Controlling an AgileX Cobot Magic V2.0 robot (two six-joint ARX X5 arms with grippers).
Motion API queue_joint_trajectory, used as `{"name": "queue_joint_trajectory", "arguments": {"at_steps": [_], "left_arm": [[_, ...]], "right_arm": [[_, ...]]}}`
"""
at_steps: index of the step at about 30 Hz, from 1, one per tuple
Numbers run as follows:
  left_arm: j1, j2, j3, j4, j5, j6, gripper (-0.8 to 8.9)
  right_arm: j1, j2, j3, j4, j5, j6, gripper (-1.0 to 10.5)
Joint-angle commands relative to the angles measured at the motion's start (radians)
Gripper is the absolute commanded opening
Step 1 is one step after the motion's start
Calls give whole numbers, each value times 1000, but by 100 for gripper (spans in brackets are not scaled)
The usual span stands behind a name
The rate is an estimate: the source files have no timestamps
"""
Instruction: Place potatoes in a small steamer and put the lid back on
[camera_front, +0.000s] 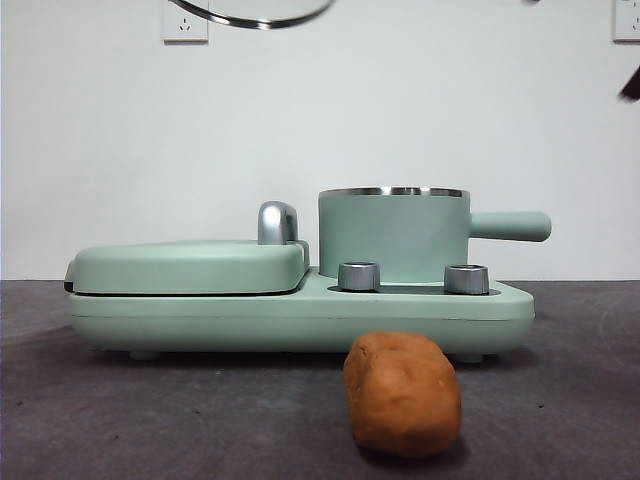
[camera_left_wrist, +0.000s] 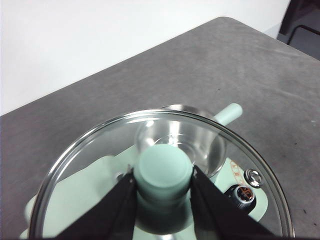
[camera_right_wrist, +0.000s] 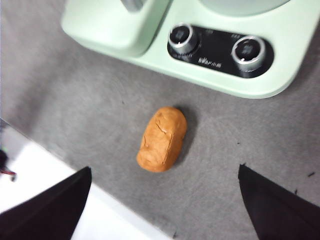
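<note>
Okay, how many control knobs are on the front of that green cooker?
2. Both sit on the mint-green cooker base below the steamer pot: one knob nearer the closed griddle lid, the other knob under the pot's handle. None appear hidden.

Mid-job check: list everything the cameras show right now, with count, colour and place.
potato: one, orange-brown, on the table in front of the appliance.
small steamer: one, mint-green, uncovered, on the appliance base.
lid: one, glass with chrome rim, held above the steamer.
griddle cover: one, mint-green, closed, beside the steamer.
knobs: two, chrome, on the appliance front.
table: one, grey.
left gripper: shut on the lid's knob.
right gripper: open, above the potato.
</note>
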Motion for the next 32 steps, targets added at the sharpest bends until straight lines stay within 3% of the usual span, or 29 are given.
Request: {"name": "queue_joint_trajectory", "arguments": {"at_steps": [1,7,12,22,23,27,32], "left_arm": [[13,-29,32,-13,0,25,17],[39,-82,32,-98,0,39,17],[42,-115,32,-131,0,54,17],[42,-134,32,-177,0,59,17],[42,-134,32,-181,0,59,17],[42,-134,32,-182,0,63,17],[42,-134,32,-209,0,81,17]], "right_arm": [[112,72,18,40,68,80,455],[290,237,18,103,185,155,455],[380,380,18,139,262,205,455],[426,648,18,262,311,208,454],[426,669,18,270,307,208,438],[425,721,18,294,284,207,98],[391,669,103,198,237,181,92]]}}
